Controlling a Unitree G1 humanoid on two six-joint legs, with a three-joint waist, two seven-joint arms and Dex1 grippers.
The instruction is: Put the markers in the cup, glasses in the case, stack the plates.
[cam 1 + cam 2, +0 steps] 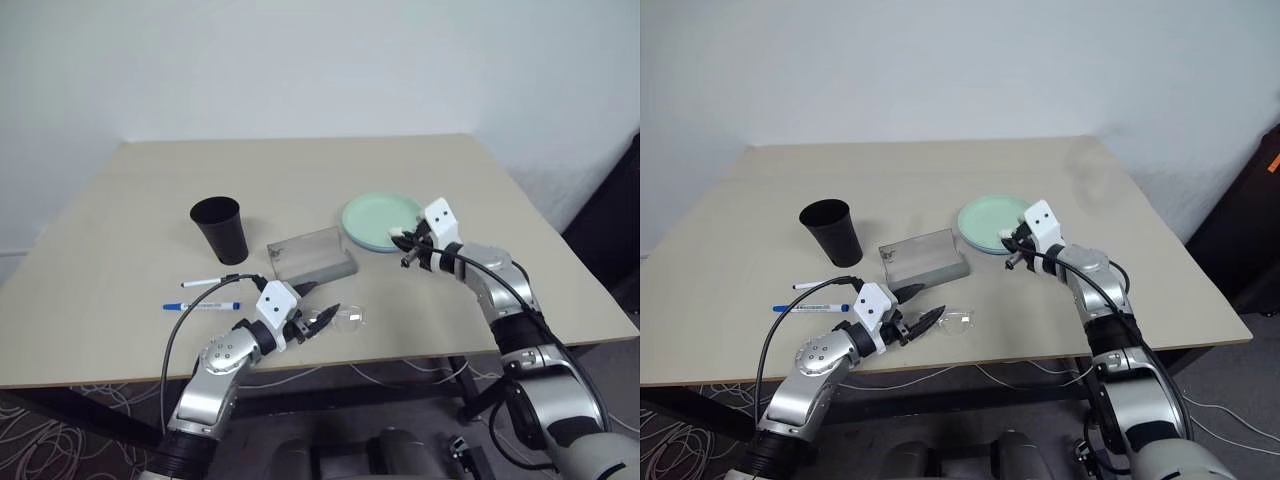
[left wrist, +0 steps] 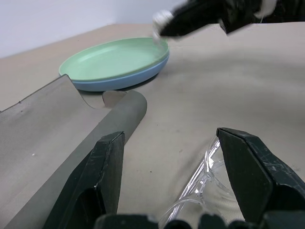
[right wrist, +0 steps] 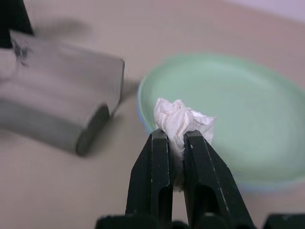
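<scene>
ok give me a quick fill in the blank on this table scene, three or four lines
1. The right pincer is shut on a crumpled white ____.
2. The mint green plate lies on top of the light ____ plate.
3. The glasses lie on the table by the open ____ pincer.
4. Both markers lie on the table beside the black ____.

Missing words: tissue wad; blue; left; cup

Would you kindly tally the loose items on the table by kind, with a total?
Markers: 2 (blue-capped, black-capped)
Plates: 2, stacked (mint green on light blue)
Cup: 1
Case: 1
Glasses: 1
Tissue wad: 1
Total: 8
</scene>
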